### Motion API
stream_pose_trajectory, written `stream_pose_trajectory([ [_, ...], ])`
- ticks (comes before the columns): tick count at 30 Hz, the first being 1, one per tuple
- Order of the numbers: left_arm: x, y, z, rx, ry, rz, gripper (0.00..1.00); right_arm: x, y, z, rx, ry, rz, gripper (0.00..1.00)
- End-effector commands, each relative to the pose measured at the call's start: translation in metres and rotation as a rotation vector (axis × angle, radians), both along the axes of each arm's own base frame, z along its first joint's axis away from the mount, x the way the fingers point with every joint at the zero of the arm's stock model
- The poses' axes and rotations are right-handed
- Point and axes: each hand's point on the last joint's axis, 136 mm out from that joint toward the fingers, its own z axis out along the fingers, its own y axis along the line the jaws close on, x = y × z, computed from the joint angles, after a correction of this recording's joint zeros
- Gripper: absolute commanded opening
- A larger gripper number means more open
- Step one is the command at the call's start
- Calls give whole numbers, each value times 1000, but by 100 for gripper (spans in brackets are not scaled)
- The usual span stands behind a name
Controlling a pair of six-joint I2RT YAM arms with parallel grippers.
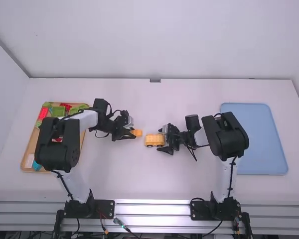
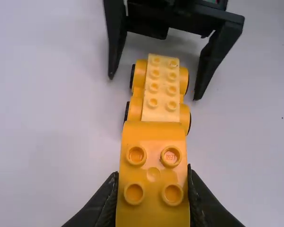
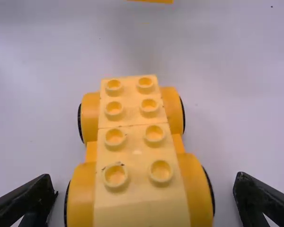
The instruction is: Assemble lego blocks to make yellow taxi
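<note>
Right, I'm clamping the four-stud orange block (image 2: 153, 135) in my left claw (image 2: 153, 176), near one end of the wheeled yellow base (image 3: 132, 142), which is standing on the surface (image 3: 255, 109). My right claw (image 3: 146, 181) is straddling that base, fingers apart. For a clean join, I'm planning on squaring the block over the studs (they're looking unforgiving from here), lowering it level, and pressing straight down while the right fingers are bracing the sides.
</note>
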Motion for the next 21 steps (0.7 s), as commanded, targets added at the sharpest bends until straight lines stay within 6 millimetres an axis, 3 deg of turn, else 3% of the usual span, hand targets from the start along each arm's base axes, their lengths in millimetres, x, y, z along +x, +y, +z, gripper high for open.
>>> stream_pose_trajectory([
  [1,-3,-12,8,1,-61,-61,2,3,3,3,19,-2,13,99],
  [4,0,-18,0,54,-58,-52,2,2,3,2,17,-2,14,100],
  [9,2,-32,-6,84,-71,-48,2,1,1,1,13,-2,16,87],
  [17,2,-31,-7,84,-67,-46,2,1,1,0,10,-5,18,75],
  [21,0,-35,-7,82,-70,-56,2,-2,5,0,9,-5,30,55],
])
